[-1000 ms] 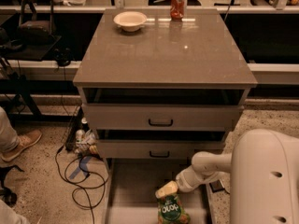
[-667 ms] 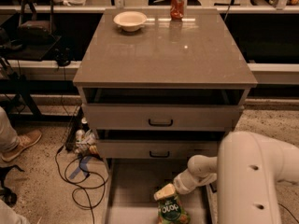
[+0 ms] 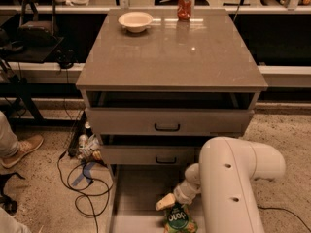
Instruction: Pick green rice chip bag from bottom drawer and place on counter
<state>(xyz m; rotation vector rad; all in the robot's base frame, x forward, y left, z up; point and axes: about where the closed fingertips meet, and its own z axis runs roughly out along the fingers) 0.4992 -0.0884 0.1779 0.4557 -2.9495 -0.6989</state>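
Note:
The green rice chip bag (image 3: 178,219) stands in the open bottom drawer (image 3: 133,191), at its front right, with a dark green oval and white lettering facing me. My gripper (image 3: 166,202) reaches down from the white arm (image 3: 233,178) and sits right at the bag's top edge, touching it. The counter (image 3: 170,52) is the glossy grey-brown top of the cabinet, above the two upper drawers with black handles.
A cream bowl (image 3: 135,20) and a red soda can (image 3: 184,5) stand at the back of the counter. Cables and small bottles (image 3: 86,147) lie on the speckled floor left of the cabinet. A person's shoe (image 3: 22,149) is at far left.
My arm has swung left and down, covering more of the drawer's right side. The gripper has come down to the bag's top; the bag has not visibly moved.

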